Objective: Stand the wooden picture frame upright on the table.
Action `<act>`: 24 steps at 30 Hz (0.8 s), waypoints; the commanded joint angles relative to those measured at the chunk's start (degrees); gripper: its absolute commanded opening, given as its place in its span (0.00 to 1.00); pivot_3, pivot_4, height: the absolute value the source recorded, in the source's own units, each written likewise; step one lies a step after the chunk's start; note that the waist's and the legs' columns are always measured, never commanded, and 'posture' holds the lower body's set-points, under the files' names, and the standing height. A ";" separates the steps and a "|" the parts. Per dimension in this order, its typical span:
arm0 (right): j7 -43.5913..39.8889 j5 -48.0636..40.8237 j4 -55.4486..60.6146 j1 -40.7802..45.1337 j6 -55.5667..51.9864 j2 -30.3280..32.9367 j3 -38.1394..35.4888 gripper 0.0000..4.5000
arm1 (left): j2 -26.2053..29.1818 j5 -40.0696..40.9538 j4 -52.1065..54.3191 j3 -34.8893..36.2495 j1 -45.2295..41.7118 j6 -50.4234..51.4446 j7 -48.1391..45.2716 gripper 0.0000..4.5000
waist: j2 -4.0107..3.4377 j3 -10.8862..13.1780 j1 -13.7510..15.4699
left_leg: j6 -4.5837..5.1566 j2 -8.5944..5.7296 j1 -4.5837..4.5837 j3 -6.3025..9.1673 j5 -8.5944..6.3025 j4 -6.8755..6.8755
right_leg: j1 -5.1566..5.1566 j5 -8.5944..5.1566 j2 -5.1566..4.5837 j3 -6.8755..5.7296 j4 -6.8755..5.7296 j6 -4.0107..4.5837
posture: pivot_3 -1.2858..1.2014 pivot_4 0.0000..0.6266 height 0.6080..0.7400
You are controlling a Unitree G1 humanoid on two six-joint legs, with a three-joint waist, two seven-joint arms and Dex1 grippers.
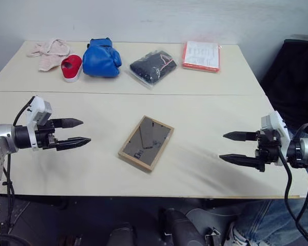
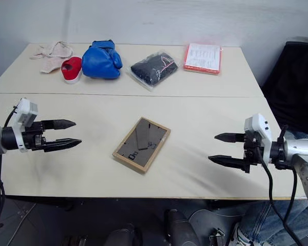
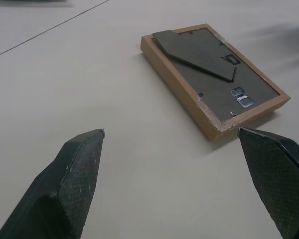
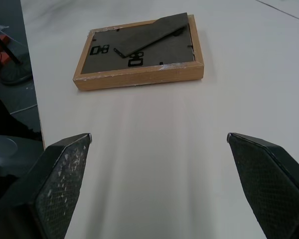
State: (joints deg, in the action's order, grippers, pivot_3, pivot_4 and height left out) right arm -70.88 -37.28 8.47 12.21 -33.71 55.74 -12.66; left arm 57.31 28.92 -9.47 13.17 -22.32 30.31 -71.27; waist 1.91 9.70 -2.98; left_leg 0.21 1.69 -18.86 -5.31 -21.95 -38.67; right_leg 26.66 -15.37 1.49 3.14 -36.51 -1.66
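Observation:
The wooden picture frame (image 1: 146, 143) lies flat on the cream table (image 1: 205, 118), face down, its dark grey back panel and fold-out stand facing up. It sits in the near middle of the table, turned at an angle. My left gripper (image 1: 79, 132) hovers open to the frame's left, pointing toward it, well apart from it. On the frame's right, my right gripper (image 1: 230, 147) is open too and points back at it across a wide gap. The frame (image 3: 214, 74) shows ahead of the left fingers (image 3: 70, 184), and the same frame (image 4: 139, 50) lies beyond the right fingers (image 4: 65, 174).
Along the table's far side lie a beige cloth (image 1: 50, 52), a red and white item (image 1: 71, 67), a blue boxing glove (image 1: 101, 58), a black item in a clear bag (image 1: 153, 65) and an orange-edged white packet (image 1: 201, 55). A seam (image 1: 143, 94) crosses the tabletop. A person sits at the right (image 1: 300, 87).

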 commanded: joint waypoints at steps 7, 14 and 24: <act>3.65 -0.37 3.76 -1.12 0.15 -2.11 -1.33 1.00 | -1.16 -4.38 -1.63 -4.93 -2.81 -4.15 -0.72 1.00 | -0.01 0.01 0.33 | -0.02 -0.01 -0.63 -0.01 0.00 -0.33 | 0.63 0.01 -0.03 0.01 -0.30 -0.02 | 0.52 0.24 1.00; 5.45 1.09 4.06 -0.16 1.11 -2.64 -0.05 1.00 | -3.10 -6.28 -6.06 -7.85 -7.95 -6.83 -2.21 1.00 | -0.02 0.01 0.56 | -0.06 -0.06 -0.61 -0.08 0.06 -0.47 | 0.70 0.01 -0.03 0.08 -0.63 -0.01 | 0.52 0.24 1.00; 11.19 17.30 -7.01 13.56 9.40 -12.78 17.03 0.49 | -16.74 -23.11 -26.78 -22.14 -22.02 -24.53 1.89 0.45 | 0.01 -0.01 1.11 | -0.05 -0.19 -0.55 -0.31 0.14 -0.58 | 0.81 0.02 -0.03 0.28 -0.93 -0.02 | 0.52 0.24 1.00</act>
State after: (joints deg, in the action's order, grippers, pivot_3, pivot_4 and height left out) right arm -60.30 -21.85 1.76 24.25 -26.22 43.58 3.05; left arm 40.63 7.59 -34.86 -8.50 -42.04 8.67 -70.14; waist 1.92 9.70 -1.87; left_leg 0.14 1.52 -19.48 -5.65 -21.80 -39.27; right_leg 27.53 -15.35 1.47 3.41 -37.44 -1.69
